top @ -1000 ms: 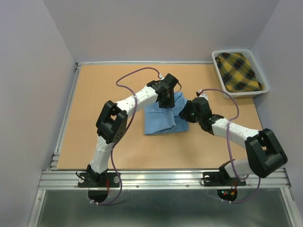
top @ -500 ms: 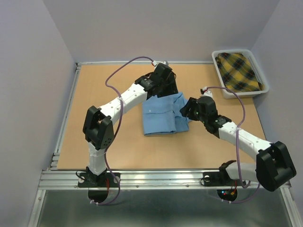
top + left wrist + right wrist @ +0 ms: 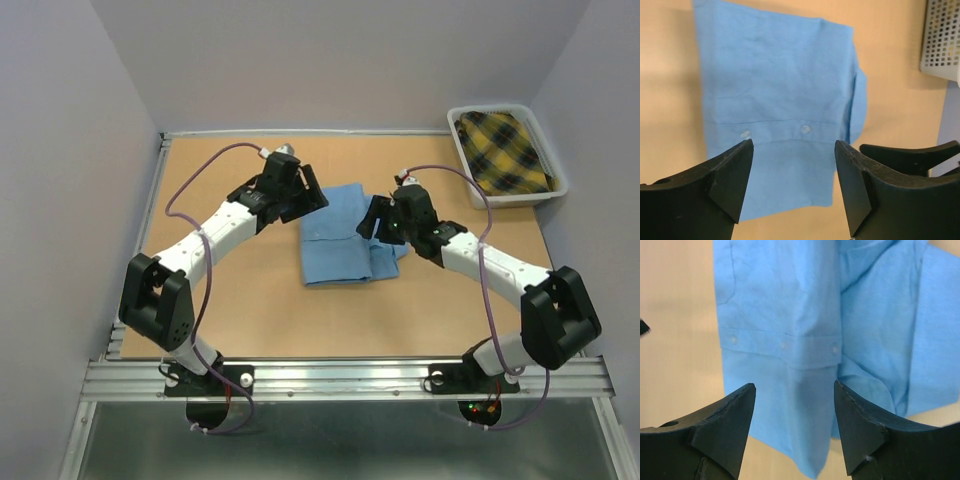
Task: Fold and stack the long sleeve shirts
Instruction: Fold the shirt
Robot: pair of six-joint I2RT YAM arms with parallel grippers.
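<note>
A white bin [image 3: 522, 198] stands at the tan table's [image 3: 400, 312] far-right corner.

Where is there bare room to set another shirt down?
Bare table lies between the blue shirt and the near rail, and in the far left corner. The middle is crowded: left end effector and right end effector flank the shirt. The basket fills the far right corner.
</note>
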